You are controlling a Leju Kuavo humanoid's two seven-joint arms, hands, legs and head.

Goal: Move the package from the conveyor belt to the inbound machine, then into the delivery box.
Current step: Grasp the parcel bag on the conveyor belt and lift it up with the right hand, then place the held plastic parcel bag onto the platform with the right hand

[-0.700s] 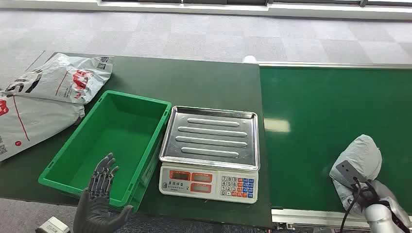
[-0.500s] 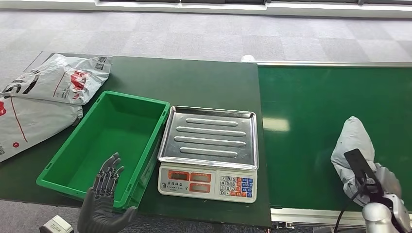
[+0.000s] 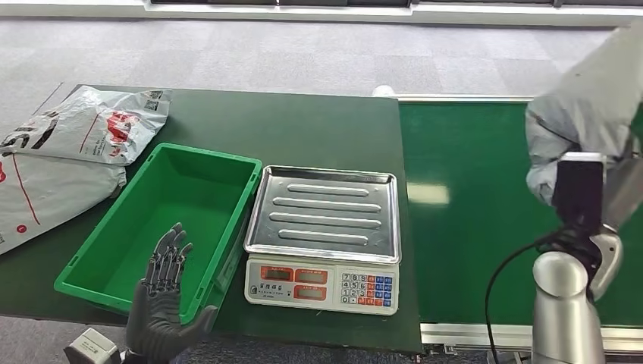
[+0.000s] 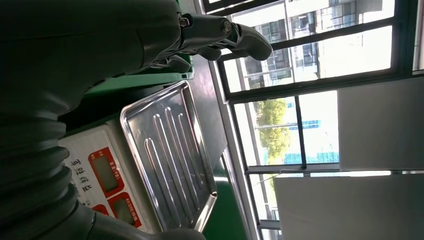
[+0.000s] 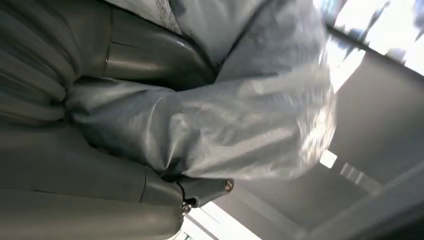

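Green conveyor belt (image 3: 470,227) now bare where grey package (image 3: 584,106) lay 0.7 s ago at 4 o'clock. Package now lifted to 2 o'clock, airborne, gripped by right hand (image 5: 150,165), fingers wrapped around bag. Judgement: pickup done, carry toward scale tray (image 3: 326,212) at centre comes next. Green delivery box (image 3: 91,250) at 8 o'clock, unchanged. Left hand (image 3: 163,299) spread, idle at box's near rim.
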